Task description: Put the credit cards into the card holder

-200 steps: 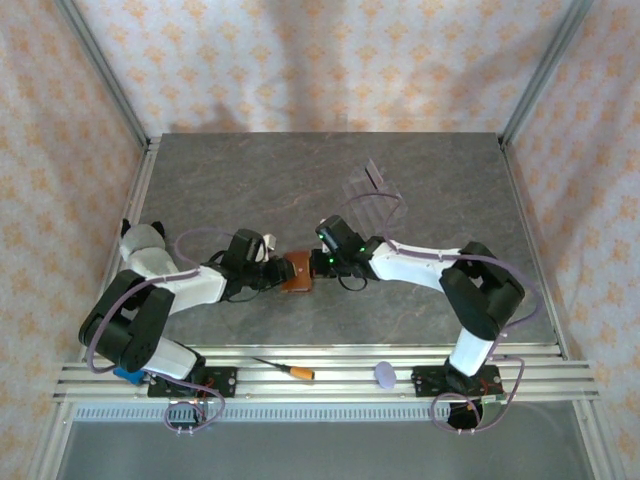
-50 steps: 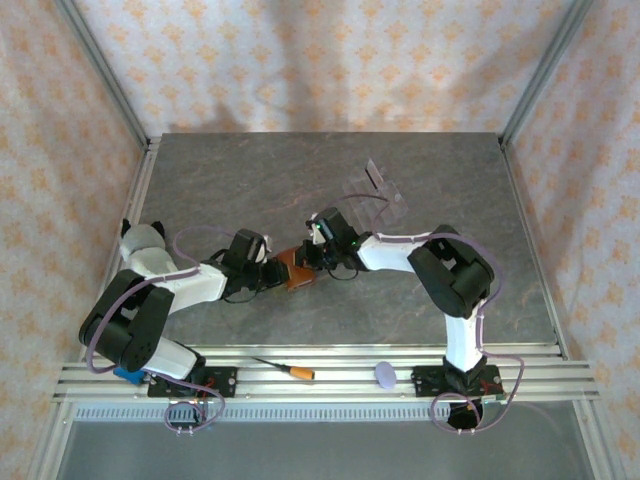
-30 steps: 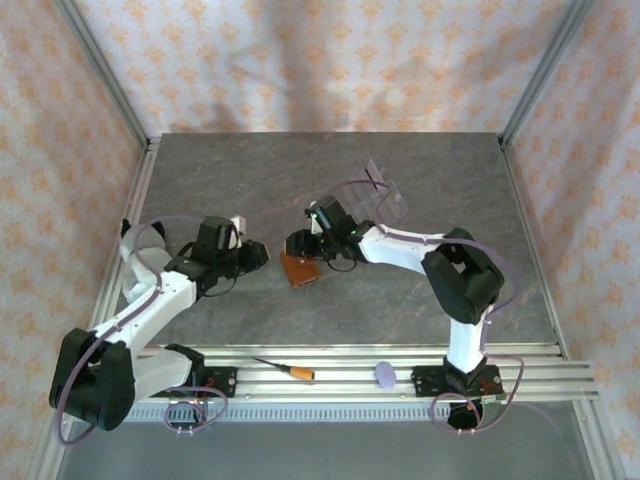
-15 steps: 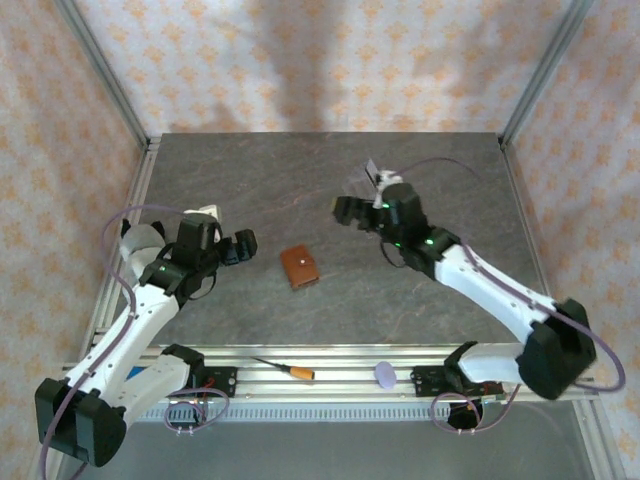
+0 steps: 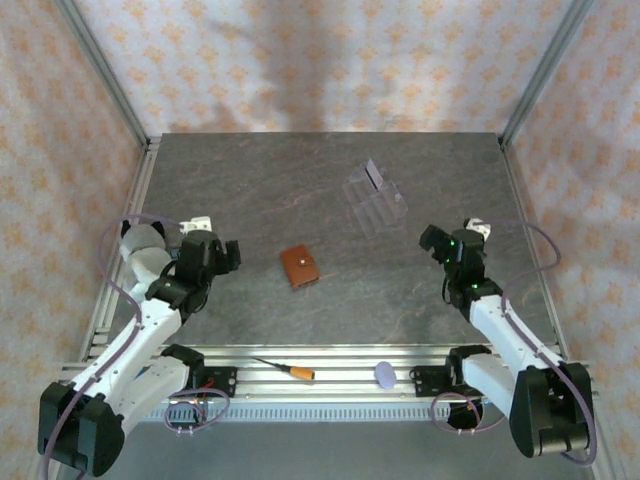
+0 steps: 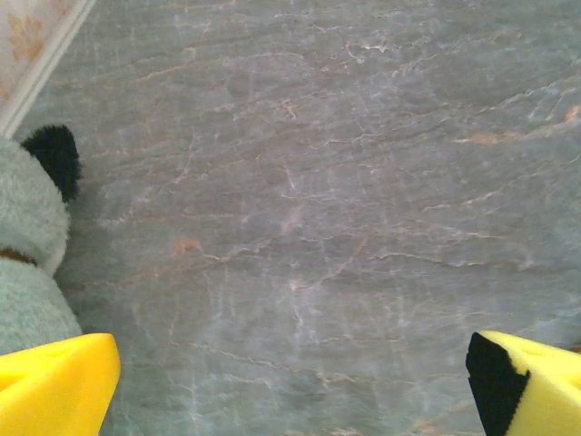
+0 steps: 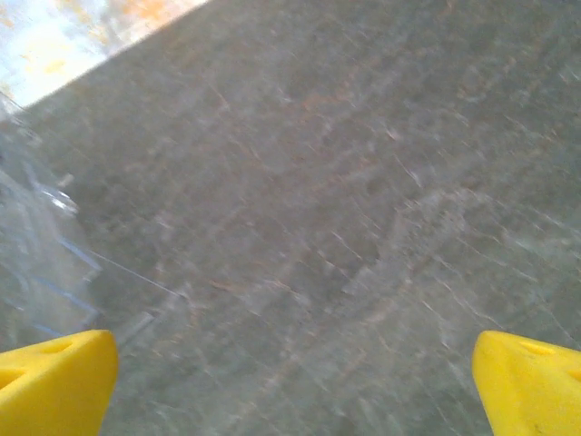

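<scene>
The card holder is a small brown wallet with a pale snap dot, lying folded shut on the grey table, mid-way between the arms. The credit cards are hidden. My left gripper is open a good way left of the holder; in the left wrist view its yellow fingertips stand wide apart over bare table, with the left gripper empty. My right gripper is open far to the holder's right. The right gripper shows yellow fingertips spread, nothing between them.
A clear plastic tray lies behind and right of the holder, and its edge shows at the left of the right wrist view. An orange-handled screwdriver and a purple disc rest on the front rail. A pale fuzzy shape sits at the left.
Both arms have drawn back from the card holder, left arm leftward and right arm rightward, and both grippers opened. The holder now lies alone, folded shut, on the table.
</scene>
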Controlling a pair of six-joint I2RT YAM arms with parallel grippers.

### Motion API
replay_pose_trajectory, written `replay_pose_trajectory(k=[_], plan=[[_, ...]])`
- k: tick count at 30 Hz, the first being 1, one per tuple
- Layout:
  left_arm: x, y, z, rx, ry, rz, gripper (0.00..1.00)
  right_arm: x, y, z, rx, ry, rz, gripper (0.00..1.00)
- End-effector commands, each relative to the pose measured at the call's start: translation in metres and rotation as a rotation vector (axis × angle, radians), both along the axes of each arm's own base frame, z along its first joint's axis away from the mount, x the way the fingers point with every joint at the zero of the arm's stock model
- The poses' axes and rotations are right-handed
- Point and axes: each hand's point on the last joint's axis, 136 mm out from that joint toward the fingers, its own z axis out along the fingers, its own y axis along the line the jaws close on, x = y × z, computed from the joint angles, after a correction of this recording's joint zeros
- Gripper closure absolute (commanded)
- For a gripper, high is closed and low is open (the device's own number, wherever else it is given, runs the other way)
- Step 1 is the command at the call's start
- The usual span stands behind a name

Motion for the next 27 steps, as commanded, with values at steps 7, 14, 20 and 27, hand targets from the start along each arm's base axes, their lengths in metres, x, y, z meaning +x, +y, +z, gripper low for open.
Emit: replay_pose_trajectory(k=[7, 14, 20, 27], plan=[[0.017, 0.016, 0.006, 0.218, -0.255, -0.048, 0.0, 0.012, -0.028, 0.035, -0.238, -0.154, -0.035, 0.01], [0.023, 0.026, -0.004, 0.263, -0.31, -0.048, 0.0, 0.022, -0.029, 0.008, -0.259, -0.17, -0.019, 0.01], [0.039, 0.035, -0.003, 0.201, -0.356, -0.04, 0.0, 0.048, -0.027, 0.005, -0.28, -0.182, 0.02, 0.01], [0.056, 0.049, 0.0, 0.047, -0.437, -0.017, 0.0, 0.064, -0.039, -0.025, -0.219, -0.195, 0.02, 0.01]])
